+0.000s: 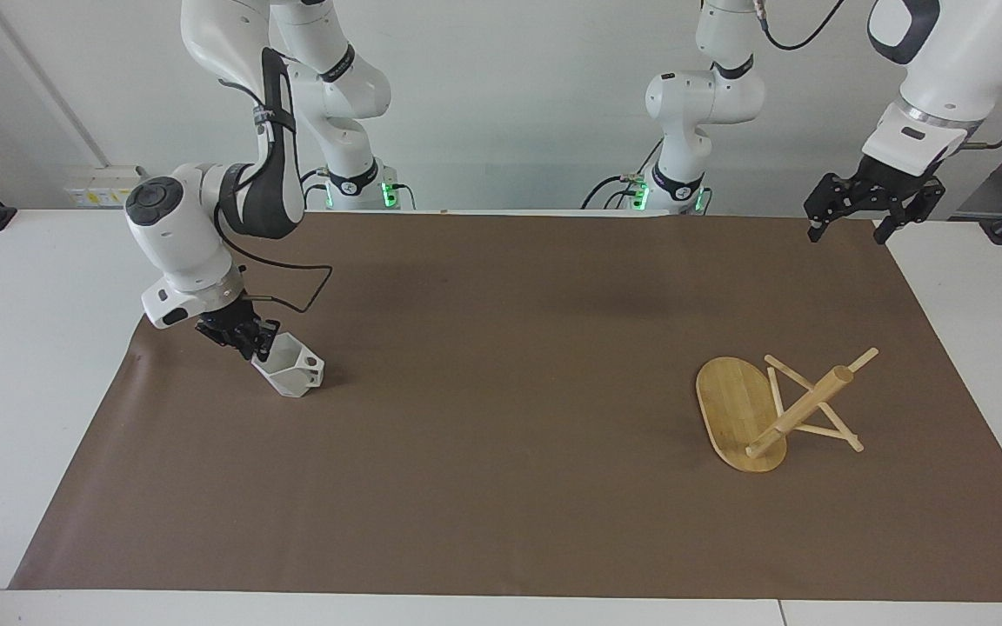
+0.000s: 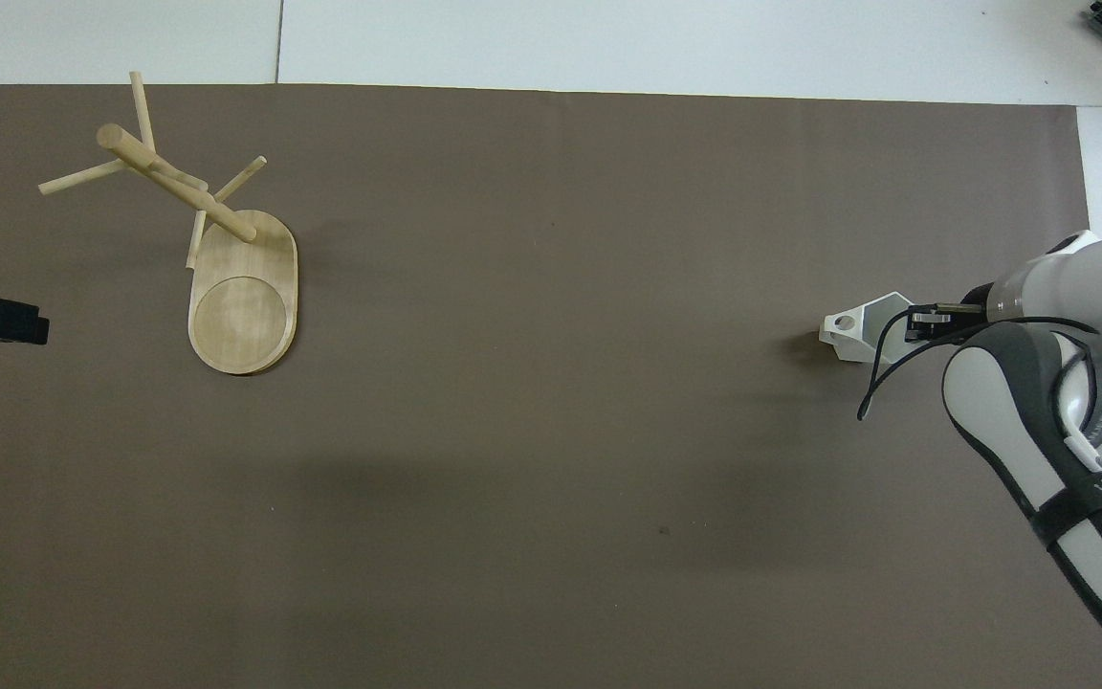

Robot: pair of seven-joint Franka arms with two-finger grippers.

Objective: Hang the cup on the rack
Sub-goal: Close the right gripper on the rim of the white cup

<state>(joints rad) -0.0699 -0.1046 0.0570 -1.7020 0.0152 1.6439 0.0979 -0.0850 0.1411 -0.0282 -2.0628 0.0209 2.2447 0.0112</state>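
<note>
Two task items on one brown mat (image 1: 501, 487). Item one: the cup (image 1: 292, 372), white and faceted, sits upright on the mat at the right arm's end of the table, its blocky pierced handle pointing toward the table's middle. The right gripper (image 1: 256, 348) is down at the cup's rim on the side away from the handle, its fingers drawn in on the rim wall; the cup's base is on the mat. Item two: the rack (image 1: 758, 413), light bamboo, stands upright well apart from the cup at the left arm's end, oval base flat on the mat, post slanting upward, thin pegs sticking out from the post. Between cup and rack: bare mat. The left gripper (image 1: 858, 217) hangs high near the middle of the mat's edge at its own end, fingers spread apart, waiting.
</note>
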